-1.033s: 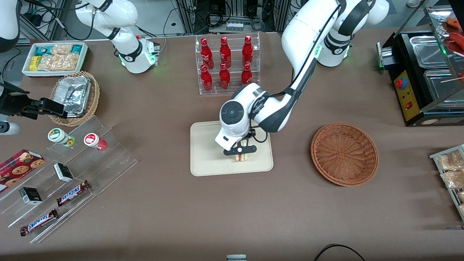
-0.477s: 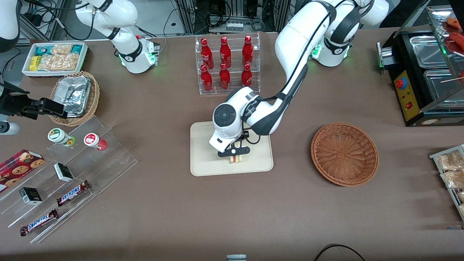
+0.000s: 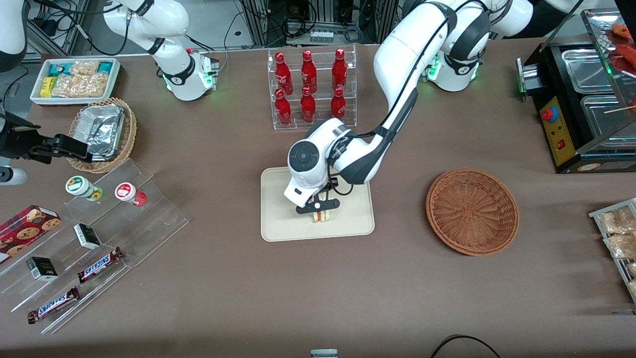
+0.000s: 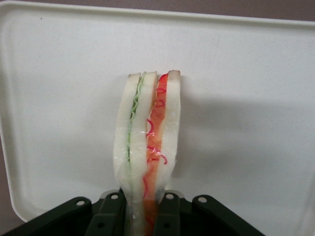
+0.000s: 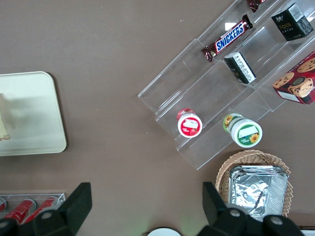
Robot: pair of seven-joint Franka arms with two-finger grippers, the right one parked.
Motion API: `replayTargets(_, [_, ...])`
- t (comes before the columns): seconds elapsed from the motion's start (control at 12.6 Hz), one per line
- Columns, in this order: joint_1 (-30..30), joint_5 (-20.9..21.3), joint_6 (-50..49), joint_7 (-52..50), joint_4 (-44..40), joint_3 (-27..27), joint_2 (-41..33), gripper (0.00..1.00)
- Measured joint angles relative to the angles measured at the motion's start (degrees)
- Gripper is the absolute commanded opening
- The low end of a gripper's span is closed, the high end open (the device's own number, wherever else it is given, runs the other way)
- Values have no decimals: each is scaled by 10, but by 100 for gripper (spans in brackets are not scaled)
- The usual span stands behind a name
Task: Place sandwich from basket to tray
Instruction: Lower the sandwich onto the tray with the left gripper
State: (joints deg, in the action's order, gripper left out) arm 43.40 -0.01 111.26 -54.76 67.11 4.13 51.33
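My left gripper (image 3: 321,211) hangs over the middle of the cream tray (image 3: 283,224), shut on the sandwich (image 3: 322,216). In the left wrist view the sandwich (image 4: 147,142) stands on edge between the black fingers (image 4: 114,211), pale bread with green and red filling layers, and the tray (image 4: 246,98) fills the background close under it. The reddish-brown woven basket (image 3: 472,211) sits beside the tray toward the working arm's end of the table, with nothing in it.
A clear rack of red bottles (image 3: 310,87) stands farther from the front camera than the tray. Acrylic steps with candy bars and cups (image 3: 99,223), a foil-filled tan basket (image 3: 102,132) and a white snack bin (image 3: 77,79) lie toward the parked arm's end. A black food warmer (image 3: 581,104) stands past the basket.
The left gripper has carried the sandwich a little farther over the tray, away from the basket, and slowed. Its hold has not changed.
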Motion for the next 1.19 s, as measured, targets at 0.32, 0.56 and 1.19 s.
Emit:
replayTargets(0.32, [0,0,5,-2,0,0,6,100])
replayTargets(0.56, [0,0,6,-2,-1,0,8,100])
replayTargets(1.19, [0,0,-26,-4,-28,0,-12,100])
